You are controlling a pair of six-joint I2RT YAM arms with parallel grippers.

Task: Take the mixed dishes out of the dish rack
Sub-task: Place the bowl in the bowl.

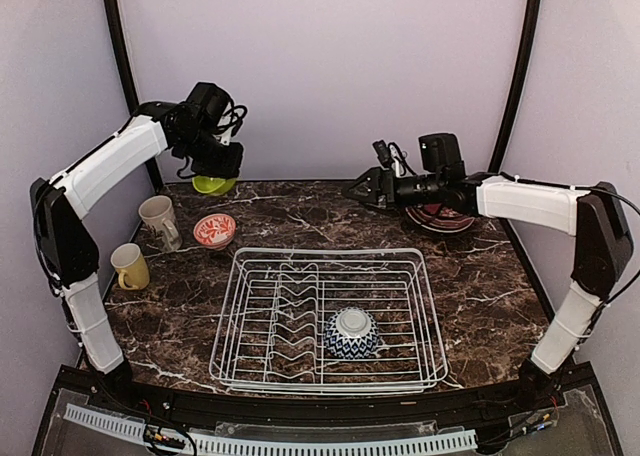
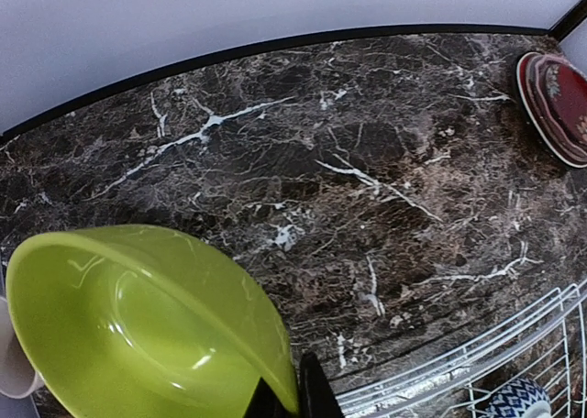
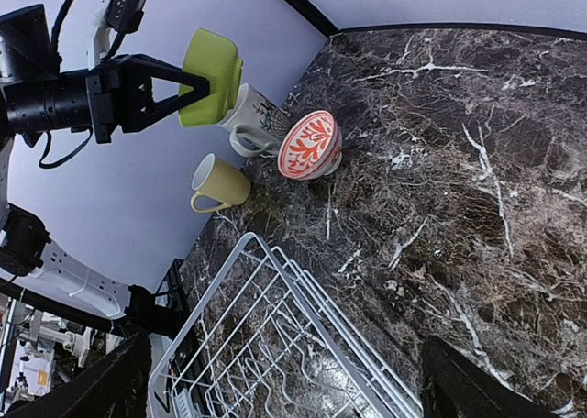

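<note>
1. Left claw (image 1: 218,172): clenched on the rim of the lime bowl (image 1: 213,185). The bowl is tilted and held clear of the tabletop (image 1: 300,216).
2. Below that claw, a little toward the arm bases: the cream mug (image 1: 160,219), upright on the tabletop.
3. Just beside the mug, on the side toward the right claw: the pink-white bowl (image 1: 214,229), mouth up. I cannot tell whether the two touch.
4. Farther from the left claw, toward the bases: the yellow mug (image 1: 130,266), upright and apart from the cream mug.
5. Right claw (image 1: 352,189): released, jaws spread wide with nothing between them. It hovers above the tabletop, tips pointing toward the left claw.
6. Behind the right claw, under its wrist: the red plate (image 1: 440,219), flat on the tabletop and partly hidden by the arm.
7. Below the right claw, toward the bases: the dish rack (image 1: 325,253), white wire, flat on the tabletop.
8. Inside the rack, on the right-claw side of the prong row: the navy-zigzag bowl (image 1: 351,334), upside down.
</note>
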